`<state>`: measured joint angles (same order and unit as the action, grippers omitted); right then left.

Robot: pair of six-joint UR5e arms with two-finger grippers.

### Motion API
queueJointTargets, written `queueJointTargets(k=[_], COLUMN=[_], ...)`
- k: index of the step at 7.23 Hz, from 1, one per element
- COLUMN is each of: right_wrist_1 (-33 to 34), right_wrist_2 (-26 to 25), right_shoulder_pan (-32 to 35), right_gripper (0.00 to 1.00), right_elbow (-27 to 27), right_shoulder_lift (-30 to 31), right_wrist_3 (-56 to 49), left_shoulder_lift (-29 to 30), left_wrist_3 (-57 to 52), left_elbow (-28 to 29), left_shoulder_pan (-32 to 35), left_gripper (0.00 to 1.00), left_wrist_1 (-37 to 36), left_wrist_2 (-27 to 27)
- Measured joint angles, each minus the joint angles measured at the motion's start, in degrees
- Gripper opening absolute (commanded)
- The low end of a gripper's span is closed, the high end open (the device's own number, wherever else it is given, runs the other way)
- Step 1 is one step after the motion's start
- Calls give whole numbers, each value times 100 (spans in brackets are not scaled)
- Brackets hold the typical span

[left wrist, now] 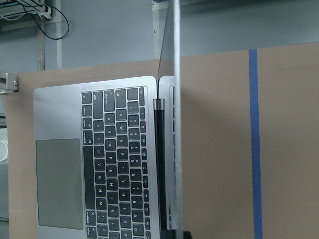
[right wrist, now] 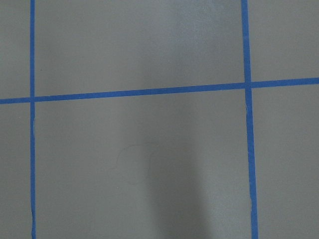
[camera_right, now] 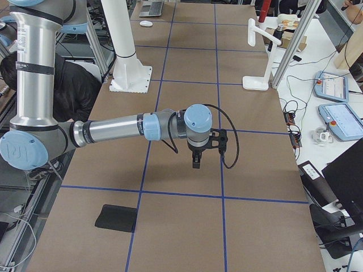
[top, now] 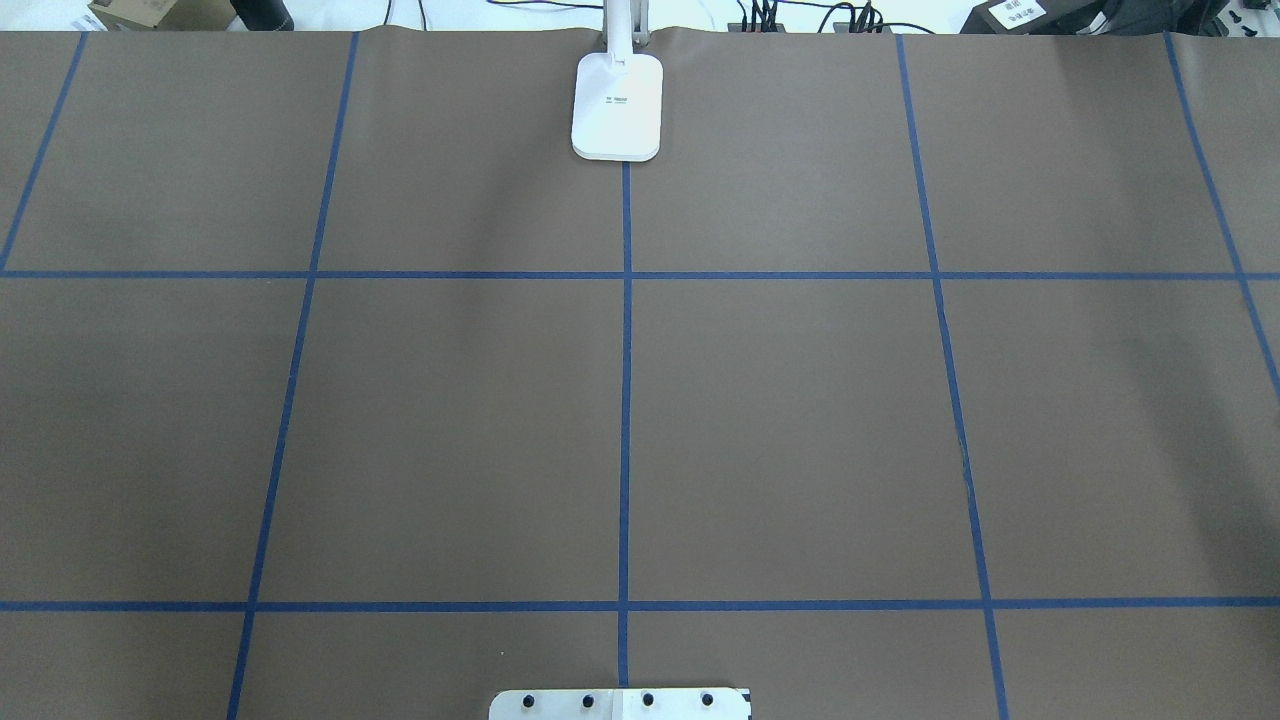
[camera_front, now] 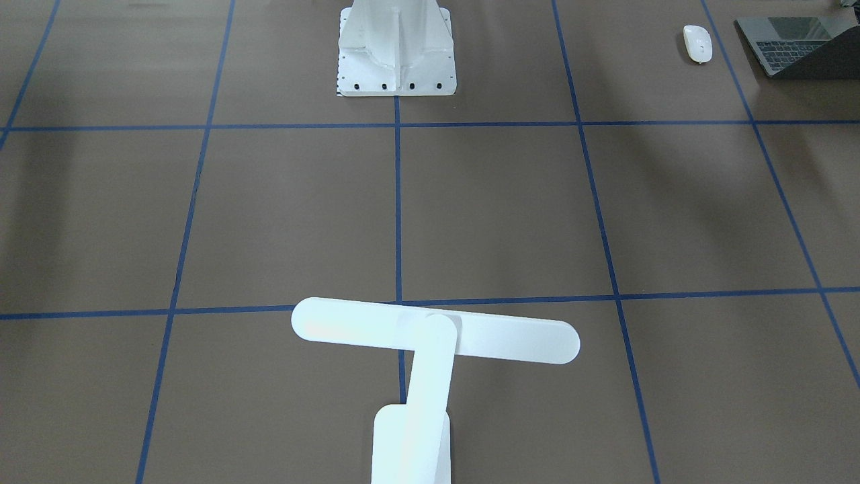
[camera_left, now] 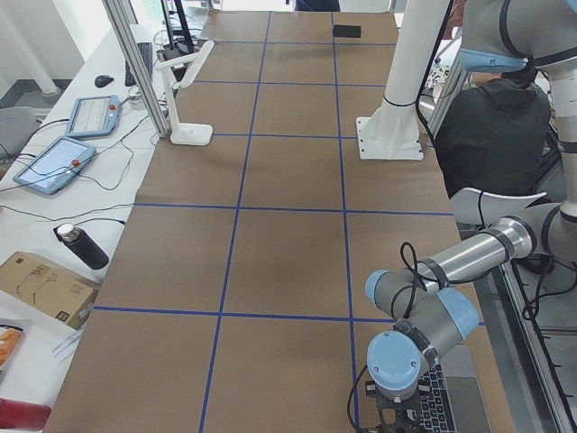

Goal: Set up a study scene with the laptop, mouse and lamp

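Note:
The grey laptop (left wrist: 99, 159) stands open at the table's corner on my left, its screen (left wrist: 177, 124) edge-on in the left wrist view. It also shows in the front view (camera_front: 799, 44). The white mouse (camera_front: 697, 42) lies beside it. The white lamp (camera_front: 430, 349) stands at the far middle edge, with its base (top: 617, 105) in the overhead view. My left gripper (camera_left: 394, 417) hangs above the laptop (camera_left: 442, 406), and it is almost shut. My right gripper (camera_right: 195, 163) hovers above bare table, and it is open.
A white bolted pedestal (camera_front: 396, 47) stands at the robot's side of the table. A flat black pad (camera_right: 116, 218) lies near the table's end on my right. Blue tape lines (top: 625, 400) cross the brown table cover. Tablets and cables (camera_right: 337, 102) lie past the far edge.

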<state>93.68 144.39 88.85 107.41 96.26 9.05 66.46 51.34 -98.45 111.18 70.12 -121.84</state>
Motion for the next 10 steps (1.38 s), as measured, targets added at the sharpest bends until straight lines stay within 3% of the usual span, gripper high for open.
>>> queueJointTargets(k=[3, 6, 10], right_wrist_1=[12, -30, -43], right_wrist_2=[11, -14, -73], right_shoulder_pan=[0, 0, 0], right_gripper=[99, 99, 99], right_elbow=[-10, -11, -10], right_shoulder_lift=[23, 170, 280], right_wrist_3=[6, -31, -33], left_shoulder_lift=[363, 916, 2745], left_wrist_3=[0, 1, 243], left_elbow=[-1130, -1839, -2146], left_shoulder_pan=[166, 188, -216], left_gripper=[0, 0, 0], left_wrist_1=[-1233, -1785, -3667], left_wrist_2=[328, 608, 637])
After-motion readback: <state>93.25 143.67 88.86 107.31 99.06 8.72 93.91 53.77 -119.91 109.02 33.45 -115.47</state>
